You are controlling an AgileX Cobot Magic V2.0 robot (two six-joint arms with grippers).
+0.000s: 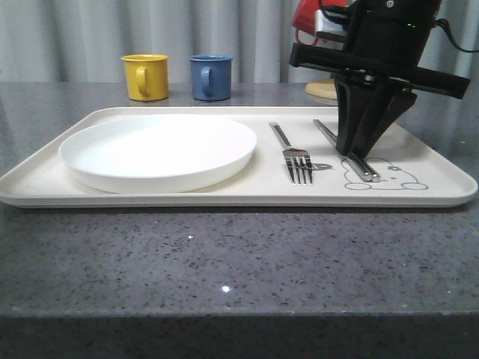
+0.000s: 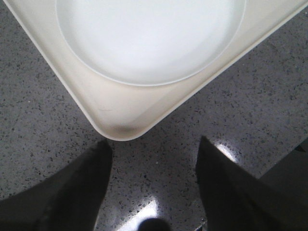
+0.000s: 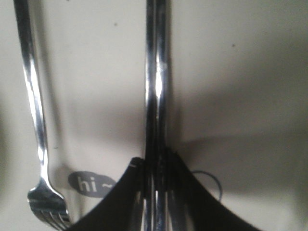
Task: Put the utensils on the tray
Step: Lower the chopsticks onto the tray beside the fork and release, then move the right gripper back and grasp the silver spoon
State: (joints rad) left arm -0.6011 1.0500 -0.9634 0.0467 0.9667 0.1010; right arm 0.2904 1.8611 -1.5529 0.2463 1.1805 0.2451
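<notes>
Grey speckled stone is forming the counter (image 1: 224, 254), and pale pleated curtains are hanging behind it. A cream tray (image 1: 419, 196) is lying flat on the counter, and a round white plate (image 1: 159, 149) is sitting on its left half. A fork (image 1: 292, 155) is lying on the tray just right of the plate, tines toward the front edge. The pair of chopsticks (image 1: 364, 168) is lying right of the fork, roughly parallel to it, its near end reaching a grey bear-like drawing (image 1: 389, 178).

The right claw (image 1: 353, 147) is standing tip-down over the chopsticks; in the right wrist view its fingers are opening narrowly on both sides of the pair (image 3: 156, 96). The fork (image 3: 36, 125) is lying beside it, apart.

The left claw (image 2: 151, 159) is hanging over bare counter just off a rounded tray corner (image 2: 120, 127), spread wide and gripping nothing.

A yellow mug (image 1: 145, 76) and a blue mug (image 1: 210, 77) are standing side by side behind the tray.
</notes>
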